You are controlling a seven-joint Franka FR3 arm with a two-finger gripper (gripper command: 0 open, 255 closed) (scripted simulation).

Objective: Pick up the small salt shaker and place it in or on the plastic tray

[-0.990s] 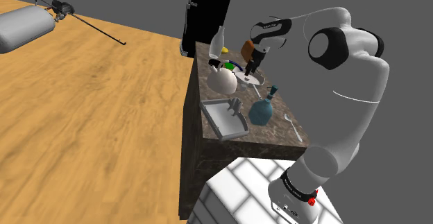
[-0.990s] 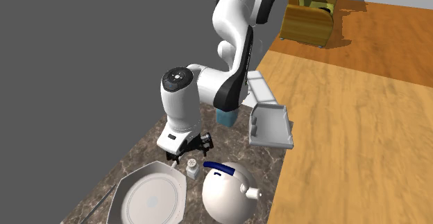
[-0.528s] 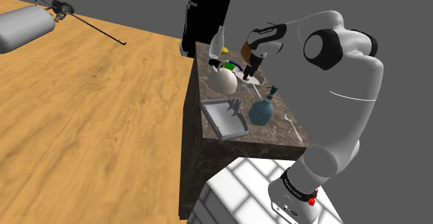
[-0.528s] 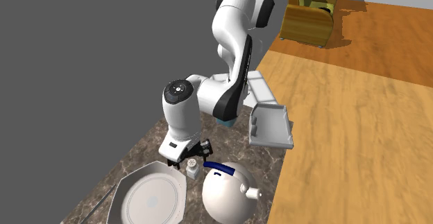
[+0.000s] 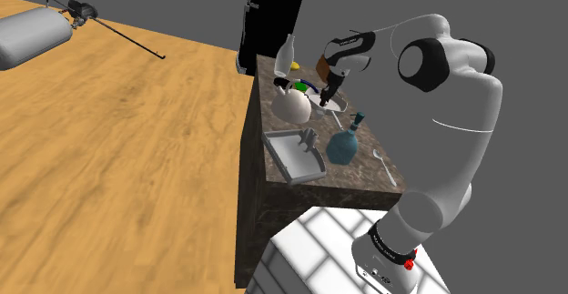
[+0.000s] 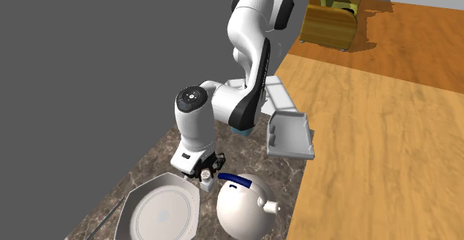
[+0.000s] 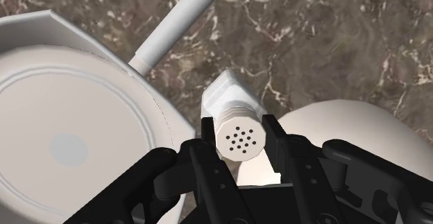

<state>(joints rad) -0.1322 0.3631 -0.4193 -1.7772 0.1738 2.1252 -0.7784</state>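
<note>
The salt shaker (image 7: 239, 139) stands upright on the marble counter (image 7: 333, 35), white with a holed cap. The gripper (image 7: 239, 124) hangs right over it, and its two black fingers (image 7: 205, 134) pinch the cap — one pressed on either side. In the second exterior view a white plate (image 6: 160, 212) lies at about seven o'clock from the shaker and a round white teapot (image 6: 242, 210) with a blue handle at four o'clock, both just beside it. The grey tray (image 6: 291, 136) sits at two o'clock, well apart, by the counter's edge — the wooden floor (image 6: 372, 149) lies beyond it.
</note>
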